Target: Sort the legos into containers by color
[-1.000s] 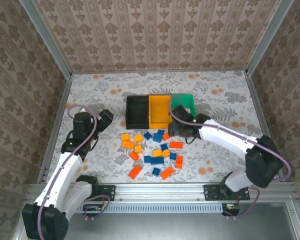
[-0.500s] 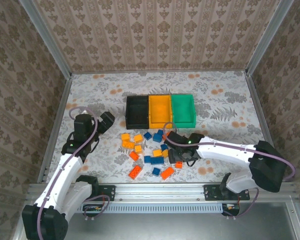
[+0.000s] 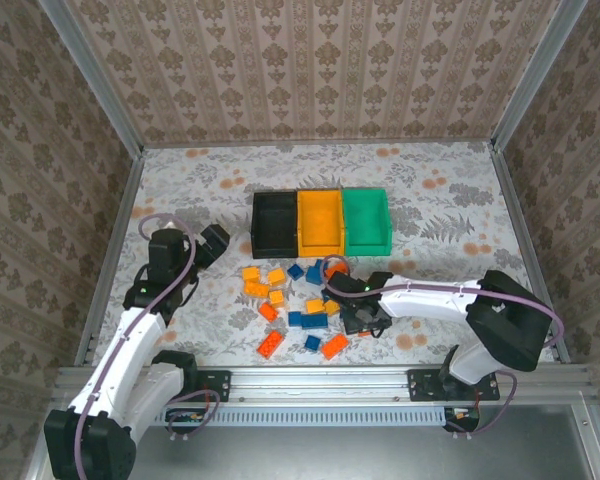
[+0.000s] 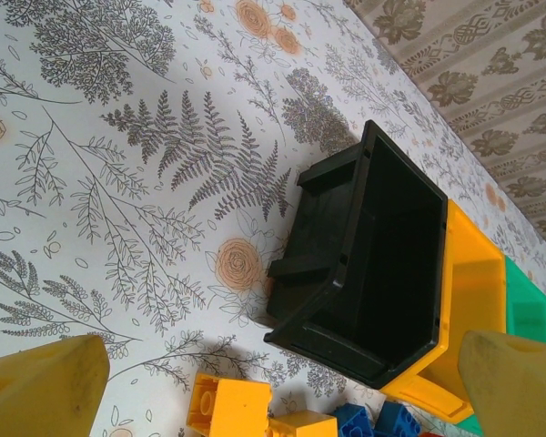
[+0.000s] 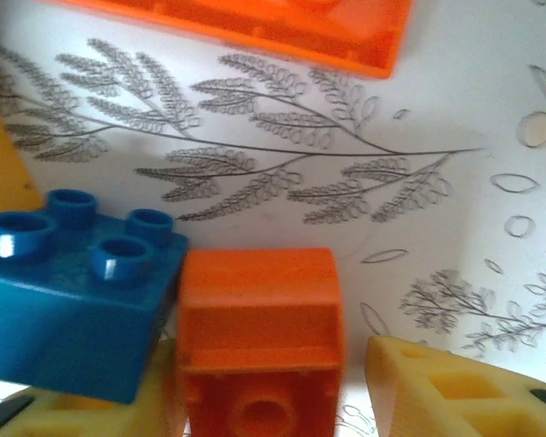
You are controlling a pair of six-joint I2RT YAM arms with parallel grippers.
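The right gripper (image 3: pixel 361 320) sits low over the near right part of the legos (image 3: pixel 298 300), jaws spread. In the wrist view its yellow fingers (image 5: pixel 441 391) flank 1 red-orange brick (image 5: pixel 259 309) lying on its side, with a slim gap on the right. A blue brick (image 5: pixel 73 291) touches that brick's left face.

The left gripper (image 3: pixel 213 242) hovers over the table (image 3: pixel 450 200) just left of the black bin (image 4: pixel 382 255), its yellow fingertips (image 4: pixel 41 382) wide apart and holding nothing.

The 3 containers stand in a row beyond the pile: black, then the yellow-orange bin (image 3: pixel 319 222), then the green bin (image 3: pixel 366 220).
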